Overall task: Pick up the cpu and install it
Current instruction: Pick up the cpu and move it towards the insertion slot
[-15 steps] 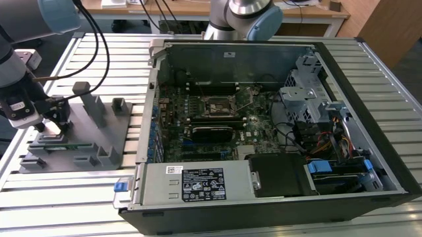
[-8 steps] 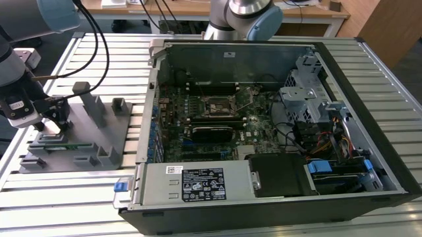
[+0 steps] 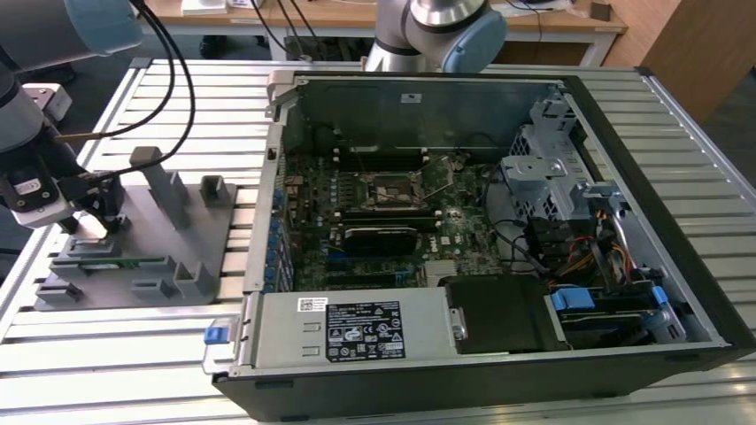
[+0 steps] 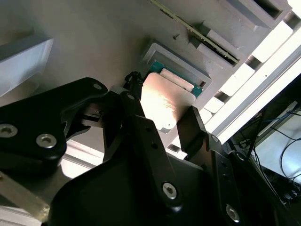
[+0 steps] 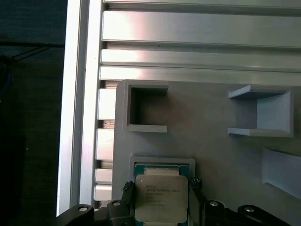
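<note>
Looking at the first wrist view, the claw [image 5: 162,184] is down over the cpu [image 5: 161,200] and seems clenched on two opposite edges, with the chip lying flat in its shallow pocket on the grey parts holder [image 5: 221,155]. Edge grip makes sense imo, it keeps the shiny top and the underside untouched. The holder sits on the slatted counter [image 3: 142,354] just beside the open pc case [image 3: 661,266], whose socket [image 3: 388,189] looks unfilled.

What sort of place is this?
Probably a robotics lab bench: an open computer case sits on a slatted aluminium table, beside a grey fixture with the cpu, with a robot arm over it.
</note>
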`<state>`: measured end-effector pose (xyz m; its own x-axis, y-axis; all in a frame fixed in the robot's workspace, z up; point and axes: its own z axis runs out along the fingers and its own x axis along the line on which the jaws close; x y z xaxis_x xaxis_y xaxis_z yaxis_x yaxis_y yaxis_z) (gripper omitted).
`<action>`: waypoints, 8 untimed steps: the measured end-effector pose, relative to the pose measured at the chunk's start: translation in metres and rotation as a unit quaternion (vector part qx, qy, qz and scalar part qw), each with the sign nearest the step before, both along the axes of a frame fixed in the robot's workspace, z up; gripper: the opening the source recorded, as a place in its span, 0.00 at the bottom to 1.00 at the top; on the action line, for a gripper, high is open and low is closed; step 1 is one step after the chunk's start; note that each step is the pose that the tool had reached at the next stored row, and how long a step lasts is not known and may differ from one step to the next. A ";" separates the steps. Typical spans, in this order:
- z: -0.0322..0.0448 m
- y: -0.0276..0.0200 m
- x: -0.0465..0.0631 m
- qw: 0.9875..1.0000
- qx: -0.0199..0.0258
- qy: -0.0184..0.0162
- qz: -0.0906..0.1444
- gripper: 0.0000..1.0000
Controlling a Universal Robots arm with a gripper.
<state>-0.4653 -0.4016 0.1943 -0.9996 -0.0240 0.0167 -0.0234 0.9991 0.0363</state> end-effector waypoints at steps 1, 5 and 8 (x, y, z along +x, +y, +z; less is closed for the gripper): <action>0.0003 0.0000 0.000 1.000 0.000 0.000 0.000 0.54; 0.0024 0.0000 0.000 1.000 0.000 0.000 0.000 0.54; 0.0043 0.0000 0.000 1.000 0.000 0.000 0.000 0.54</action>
<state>-0.4654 -0.4016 0.1986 -0.9996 -0.0239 0.0166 -0.0233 0.9991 0.0363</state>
